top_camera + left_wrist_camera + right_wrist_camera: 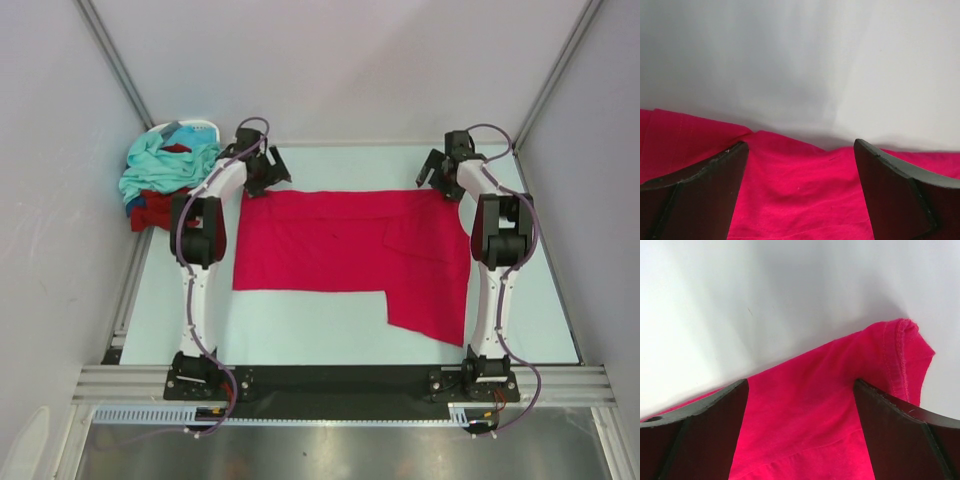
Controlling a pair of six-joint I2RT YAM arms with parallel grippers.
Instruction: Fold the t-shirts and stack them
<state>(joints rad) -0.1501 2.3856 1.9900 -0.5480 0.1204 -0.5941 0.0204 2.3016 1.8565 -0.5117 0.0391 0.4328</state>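
The crimson-pink t-shirt (330,250) is laid flat, long axis left to right, and its far corners are found just beneath the wide-spread, empty fingers of the left gripper (800,144) and right gripper (801,382).

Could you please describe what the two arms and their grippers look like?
The left arm and right arm have white links, black joint housings and black bases. A purplish cable runs along each. The left gripper and right gripper are black, with broad, dark, wedge-shaped fingers.
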